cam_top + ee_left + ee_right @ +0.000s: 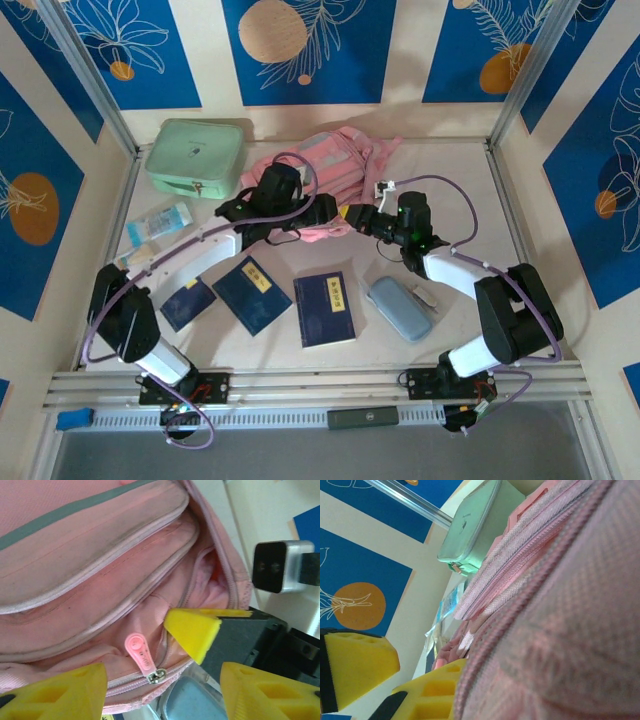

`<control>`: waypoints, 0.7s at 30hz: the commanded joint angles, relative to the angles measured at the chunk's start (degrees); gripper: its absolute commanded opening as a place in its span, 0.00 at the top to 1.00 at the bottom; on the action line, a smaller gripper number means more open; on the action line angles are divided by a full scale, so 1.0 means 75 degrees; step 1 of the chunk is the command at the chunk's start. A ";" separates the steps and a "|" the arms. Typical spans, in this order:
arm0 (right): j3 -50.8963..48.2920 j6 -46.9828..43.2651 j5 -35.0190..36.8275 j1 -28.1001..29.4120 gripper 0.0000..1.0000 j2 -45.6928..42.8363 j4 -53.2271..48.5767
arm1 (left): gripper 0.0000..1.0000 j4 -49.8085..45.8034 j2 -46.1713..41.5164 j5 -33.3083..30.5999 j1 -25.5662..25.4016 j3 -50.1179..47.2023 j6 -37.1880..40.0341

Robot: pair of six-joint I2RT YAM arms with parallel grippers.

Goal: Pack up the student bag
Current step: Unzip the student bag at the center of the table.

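Observation:
The student bag (pixel 335 160), a pink backpack, lies at the back middle of the table. In the left wrist view its main zip gapes open, showing the pink lining (pixel 210 575), and a pink zip pull (pixel 138 652) hangs at the near end. My left gripper (pixel 162 700) hovers open just in front of that pull, its yellow fingers (pixel 55 695) wide apart. My right gripper (pixel 353 216) is at the rim of the opening. Its yellow finger (pixel 192 630) presses the zip edge, and pink fabric (pixel 555 605) sits between its jaws.
A mint green zip case (pixel 195 157) stands back left, with a clear packet (pixel 160 222) in front of it. Three dark blue books (pixel 252 295) lie in a row near the front. A grey-blue pencil case (pixel 400 308) lies front right beside my right arm.

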 commanded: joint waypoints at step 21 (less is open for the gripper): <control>0.0582 -0.1137 0.0478 0.0318 1.00 -0.0237 0.0660 | 0.72 -0.0441 0.1822 -0.0163 -0.0012 0.1377 -0.0601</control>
